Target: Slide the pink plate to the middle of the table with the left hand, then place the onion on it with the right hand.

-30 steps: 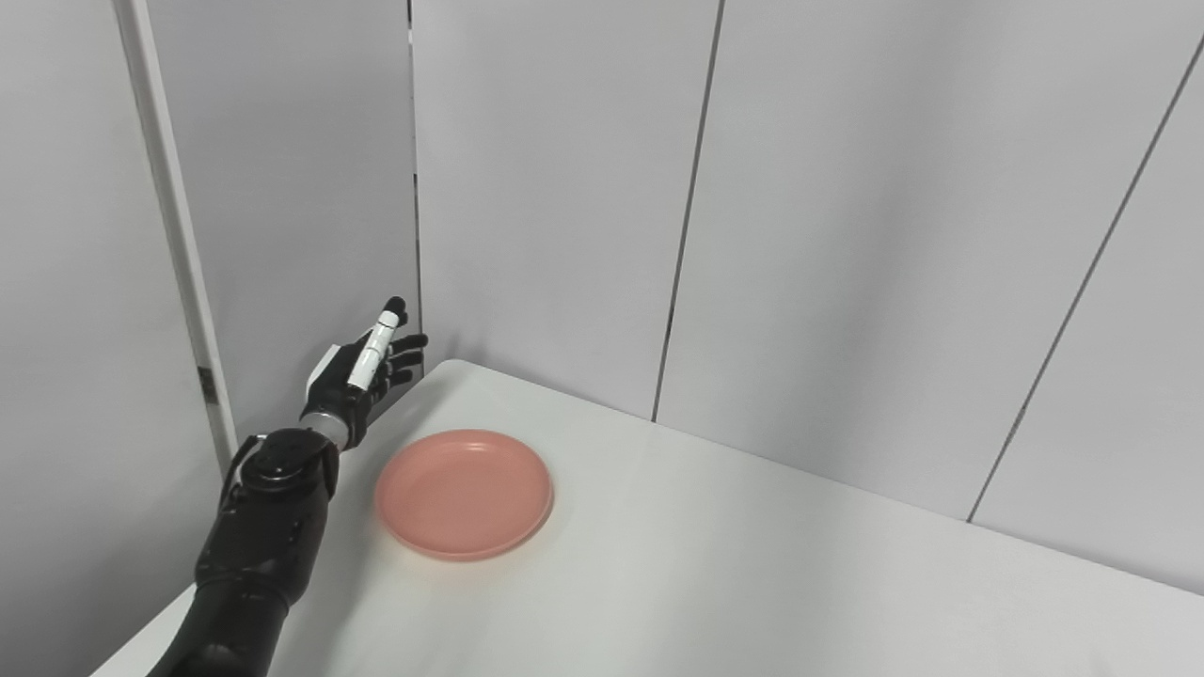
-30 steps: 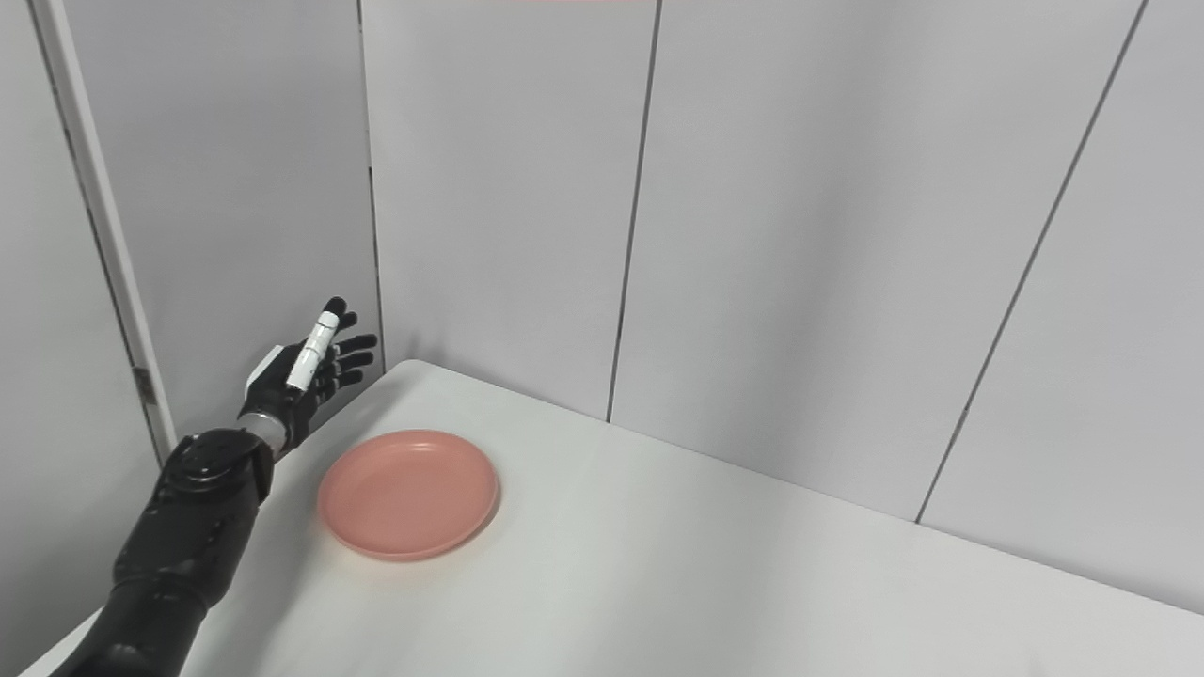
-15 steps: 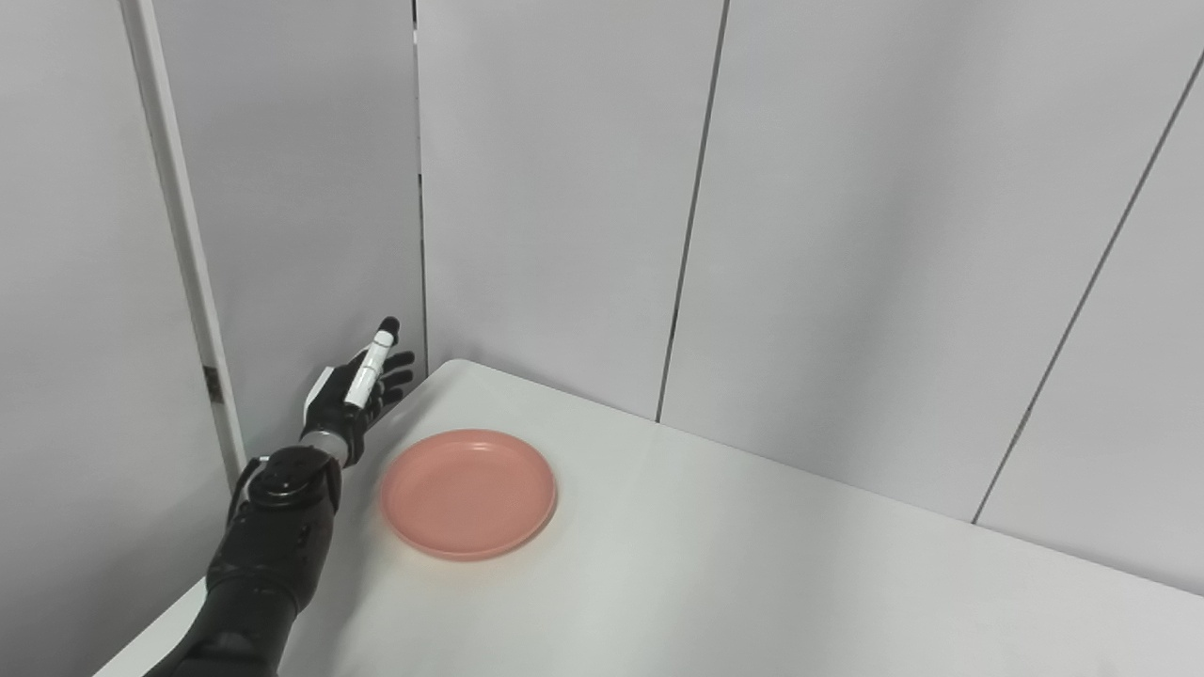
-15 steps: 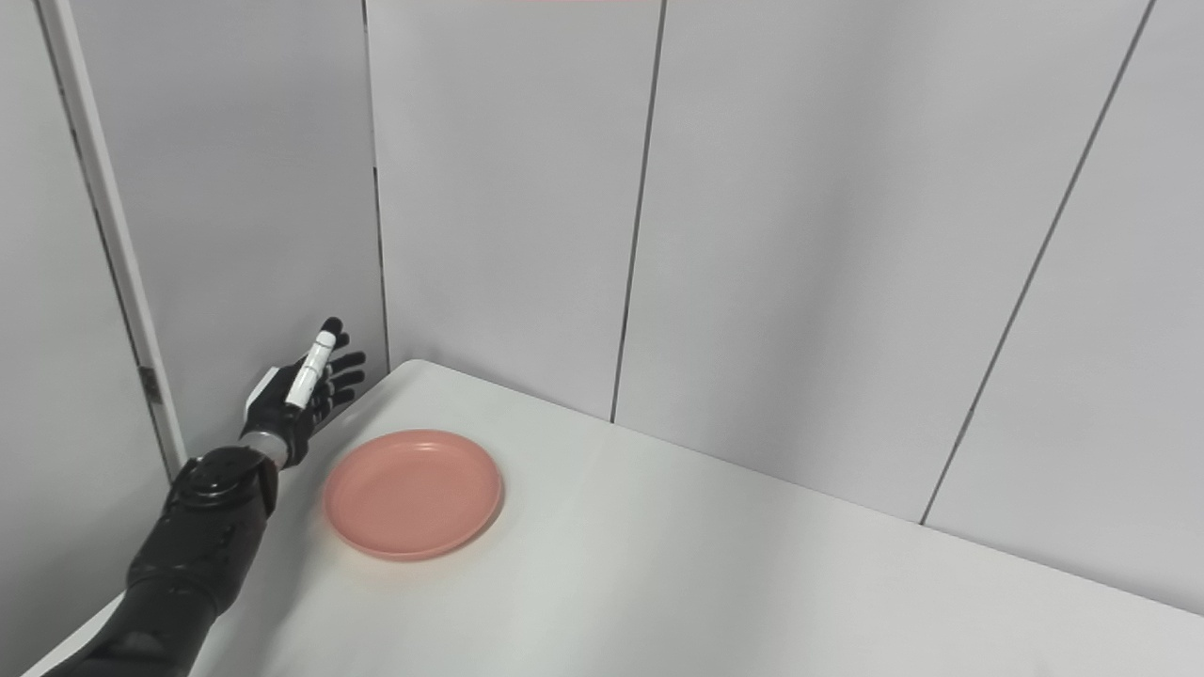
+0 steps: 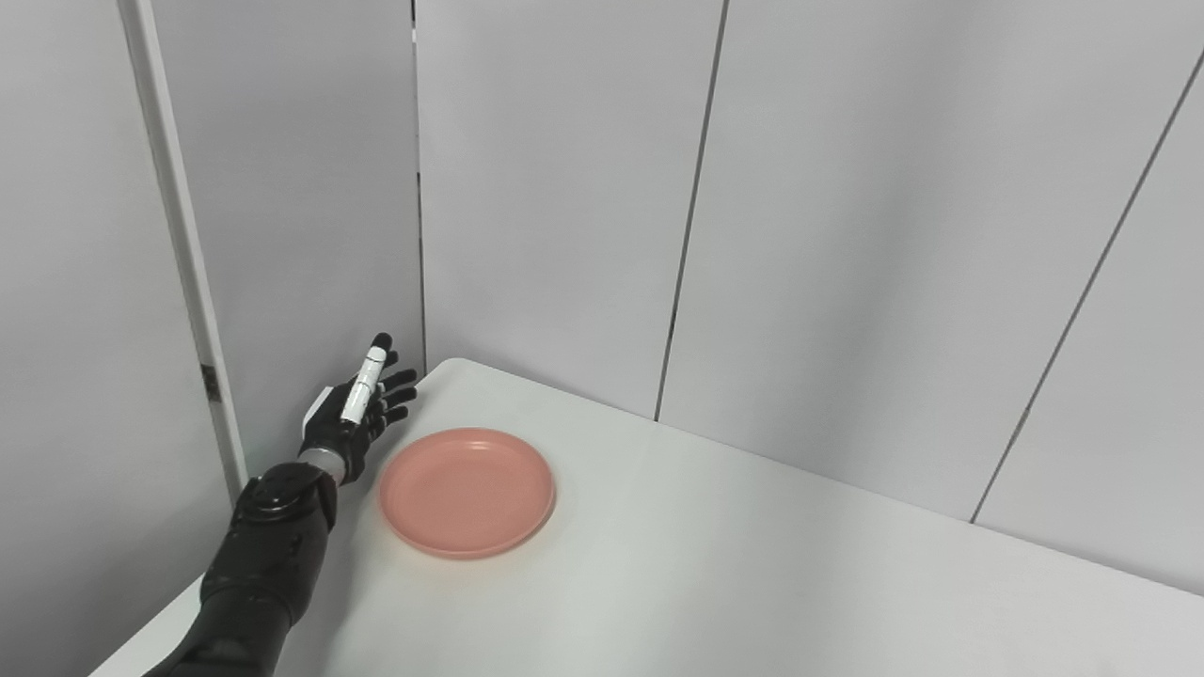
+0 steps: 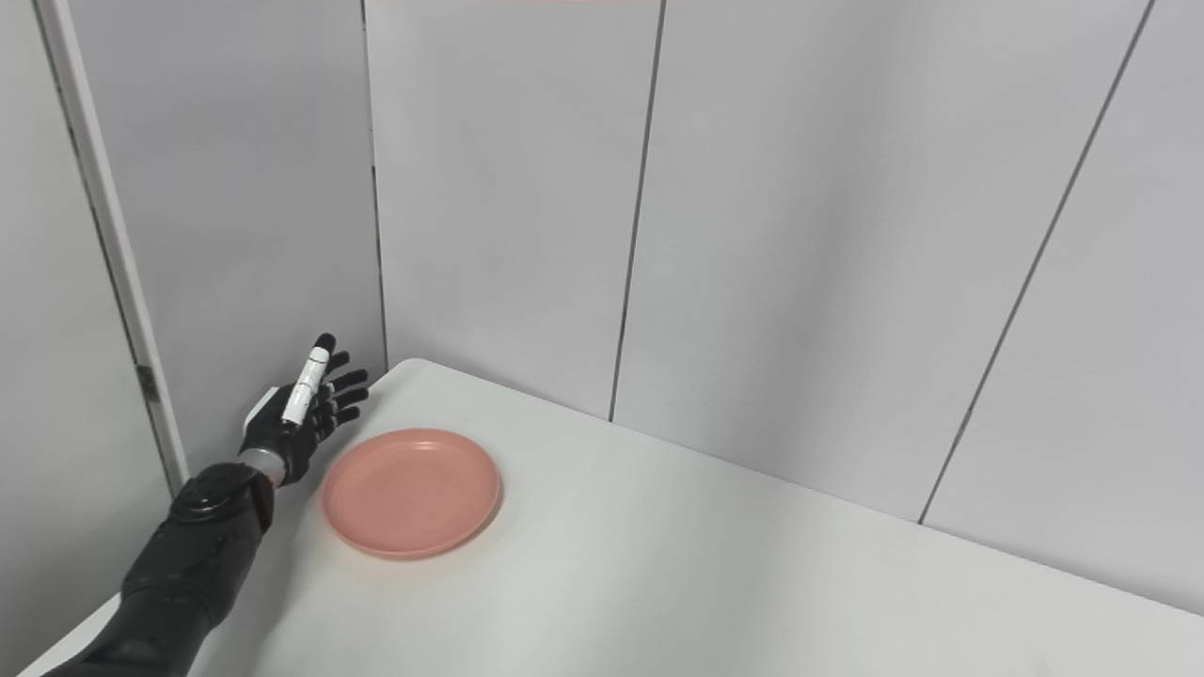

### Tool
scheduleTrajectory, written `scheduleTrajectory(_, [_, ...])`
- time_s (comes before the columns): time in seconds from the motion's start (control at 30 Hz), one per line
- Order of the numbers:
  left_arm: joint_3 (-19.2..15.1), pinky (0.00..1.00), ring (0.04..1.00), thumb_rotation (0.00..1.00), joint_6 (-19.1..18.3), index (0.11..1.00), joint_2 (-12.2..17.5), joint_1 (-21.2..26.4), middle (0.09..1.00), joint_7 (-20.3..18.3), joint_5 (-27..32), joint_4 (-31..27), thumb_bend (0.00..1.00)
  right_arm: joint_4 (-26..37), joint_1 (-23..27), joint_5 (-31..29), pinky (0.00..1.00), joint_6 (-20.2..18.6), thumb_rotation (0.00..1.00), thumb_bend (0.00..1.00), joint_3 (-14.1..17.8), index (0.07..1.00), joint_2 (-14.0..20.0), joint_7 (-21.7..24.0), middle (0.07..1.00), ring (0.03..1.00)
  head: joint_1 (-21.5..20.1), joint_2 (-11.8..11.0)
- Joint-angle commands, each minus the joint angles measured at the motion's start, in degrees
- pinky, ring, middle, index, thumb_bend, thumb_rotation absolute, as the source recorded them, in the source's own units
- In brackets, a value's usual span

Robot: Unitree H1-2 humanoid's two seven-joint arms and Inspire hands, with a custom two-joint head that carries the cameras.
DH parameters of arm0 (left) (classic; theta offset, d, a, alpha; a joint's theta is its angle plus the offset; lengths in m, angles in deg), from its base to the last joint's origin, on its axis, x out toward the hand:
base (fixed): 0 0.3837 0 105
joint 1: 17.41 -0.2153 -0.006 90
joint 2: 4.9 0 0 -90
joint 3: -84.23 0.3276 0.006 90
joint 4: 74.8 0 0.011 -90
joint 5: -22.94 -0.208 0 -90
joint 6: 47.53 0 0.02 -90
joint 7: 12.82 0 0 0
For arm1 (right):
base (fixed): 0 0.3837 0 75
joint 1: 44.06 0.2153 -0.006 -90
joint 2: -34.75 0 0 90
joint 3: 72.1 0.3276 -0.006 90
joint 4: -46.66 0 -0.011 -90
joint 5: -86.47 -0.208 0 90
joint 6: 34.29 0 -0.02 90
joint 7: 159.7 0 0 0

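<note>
A round pink plate (image 5: 467,491) lies flat near the far left corner of the white table (image 5: 752,574). My left hand (image 5: 357,414) is open with fingers spread, just left of the plate's rim by the table's left edge, apart from the plate and holding nothing. It also shows in the right eye view (image 6: 301,414), beside the plate (image 6: 411,491). No onion is in view. My right hand is not in view.
Grey wall panels (image 5: 847,235) stand right behind the table's far edge and along its left side. The table's left edge runs under my left forearm (image 5: 263,564).
My left hand has come down and a little nearer, now low beside the plate's left rim. The plate has not moved.
</note>
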Motion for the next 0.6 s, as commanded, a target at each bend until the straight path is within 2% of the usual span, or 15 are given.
scheduleTrajectory(0.0, [-0.2,0.89,0.853,0.88,1.2,0.882,1.1,0.8,0.851,-1.2,0.9,-3.1,0.82,-2.8,-4.3,0.0,1.0,-1.0,1.0,0.61,0.1,1.0,-0.3,0.1,0.992,0.991,-0.2,0.3])
scheduleTrajectory(0.07, [0.1,0.89,0.851,0.87,-0.1,0.868,0.4,-0.7,0.847,-2.0,1.4,-5.5,0.85,-2.8,-4.2,0.1,1.0,-1.0,1.0,0.62,0.1,1.0,-0.3,0.0,0.993,0.987,-0.2,0.3])
scheduleTrajectory(0.17, [0.5,0.85,0.845,0.87,-1.9,0.854,-0.8,-2.4,0.845,-2.2,2.1,-9.0,0.83,-2.7,-4.1,0.1,1.0,-1.3,1.0,0.63,0.1,1.0,-0.4,-0.2,0.989,0.984,-0.5,0.4])
scheduleTrajectory(0.27, [0.8,0.84,0.85,0.89,-2.1,0.862,-1.1,-2.8,0.856,-2.6,2.3,-9.6,0.82,-2.7,-4.1,0.1,1.0,-1.3,1.0,0.62,0.1,1.0,-0.5,-0.2,0.988,0.983,-0.5,0.4])
scheduleTrajectory(0.37, [1.6,0.83,0.834,0.9,-4.0,0.864,-2.2,-3.8,0.846,-1.5,1.7,-13.3,0.82,-2.6,-4.1,0.2,1.0,-1.6,1.0,0.62,0.1,1.0,-0.3,-0.1,0.991,0.986,-0.4,0.6])
scheduleTrajectory(0.57, [2.0,0.87,0.847,0.91,-6.3,0.855,-3.1,-4.3,0.844,-1.6,2.0,-16.8,0.81,-2.3,-4.2,-0.1,1.0,-1.7,1.0,0.62,0.1,1.0,-0.5,0.0,0.992,0.985,-0.5,0.7])
